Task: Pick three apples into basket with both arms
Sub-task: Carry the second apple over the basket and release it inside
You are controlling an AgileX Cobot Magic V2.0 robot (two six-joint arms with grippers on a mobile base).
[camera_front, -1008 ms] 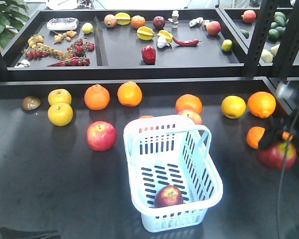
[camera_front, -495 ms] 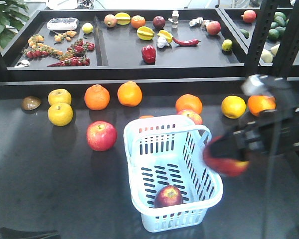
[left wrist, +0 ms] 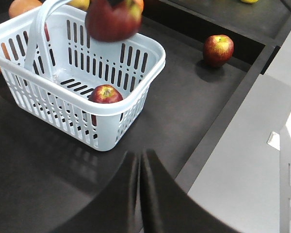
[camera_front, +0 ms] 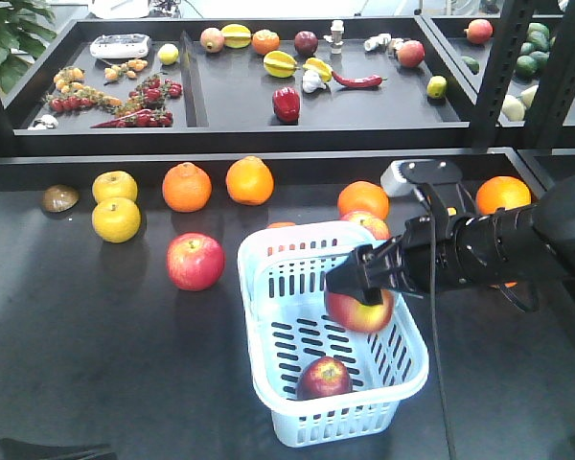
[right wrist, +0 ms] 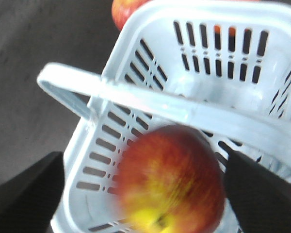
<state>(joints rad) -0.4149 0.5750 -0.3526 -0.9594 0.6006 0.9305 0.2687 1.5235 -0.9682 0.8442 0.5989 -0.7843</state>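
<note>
The pale blue basket stands in the middle of the dark table, with one red apple on its slotted floor. My right gripper hovers over the basket. A second apple hangs blurred just under it, against the right finger and clear of the left one; the fingers stand wide, so the gripper is open. A third apple lies on the table left of the basket. My left gripper is shut on nothing, low over the table near the basket's front corner.
Another apple sits right behind the basket. Oranges and yellow fruits line the back of the table. Behind a raised black ledge, trays hold mixed produce. A table edge drops off beside my left gripper.
My right arm swung left from the table's right edge, carrying the apple to above the basket. Its fingers now stand apart from the apple. The left gripper and other fruit stayed put.
</note>
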